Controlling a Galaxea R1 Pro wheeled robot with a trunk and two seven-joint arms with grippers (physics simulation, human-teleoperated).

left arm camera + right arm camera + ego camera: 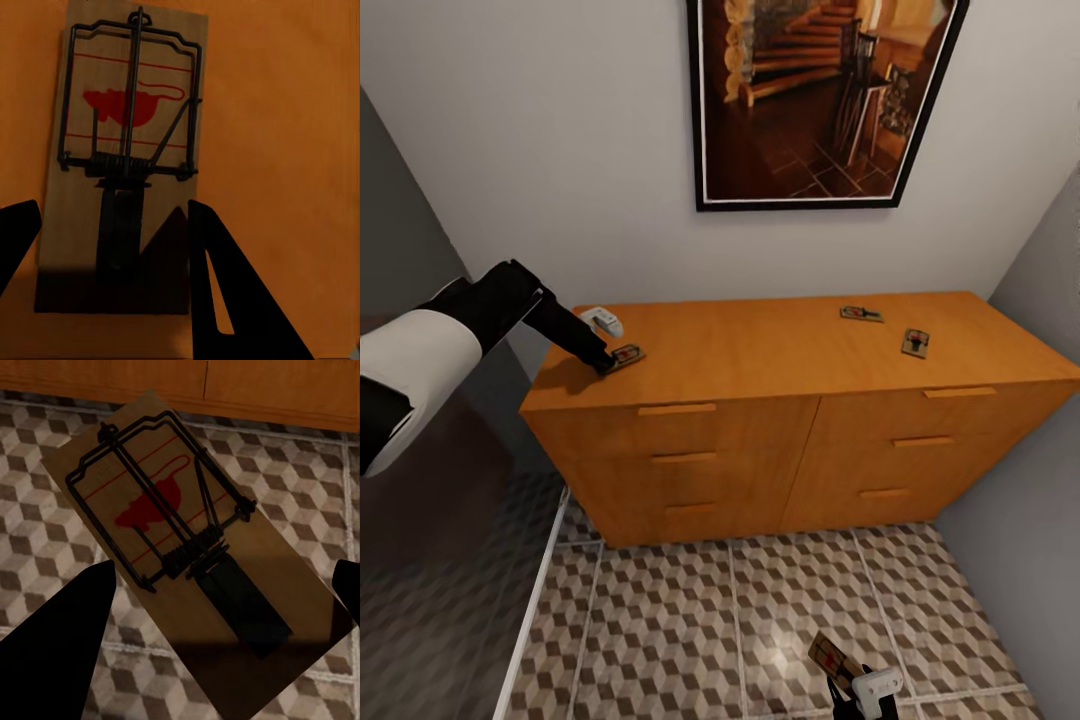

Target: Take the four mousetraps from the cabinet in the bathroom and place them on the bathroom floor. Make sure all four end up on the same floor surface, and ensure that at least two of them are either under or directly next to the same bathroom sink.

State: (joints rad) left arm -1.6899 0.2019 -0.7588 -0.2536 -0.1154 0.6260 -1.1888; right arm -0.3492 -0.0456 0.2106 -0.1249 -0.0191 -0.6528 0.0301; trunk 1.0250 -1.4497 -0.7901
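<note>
Orange-brown wood takes up the middle of the head view: the cabinet [800,400] stands against the wall under a framed picture [825,100], and we treat its top as our counter. Our left hand [606,366] reaches down at the counter's left end, near the front edge, right at one mousetrap [626,354]; the small white piece just behind it is part of our gripper. Two more mousetraps lie near the right end, one [861,314] close to the back edge and another [916,343] just beside it towards the front. Low in this view our right hand [857,683] carries a fourth mousetrap [835,658] above the patterned floor [660,620].

From the left wrist, the mousetrap [124,150] lies flat on the counter with its near end between the two dark fingers [225,292]. The fingers are spread and straddle the board; we cannot tell whether they touch it.

From the right wrist, the mousetrap [187,547] sits tilted above the floor tiles [45,547], its near end between the spread finger tips [60,645]. It appears gripped, though the contact itself is hidden.

To do the left pickup well, we judge the fingers should close squarely on the board's long edges, clear of the wire spring, then lift straight up.
</note>
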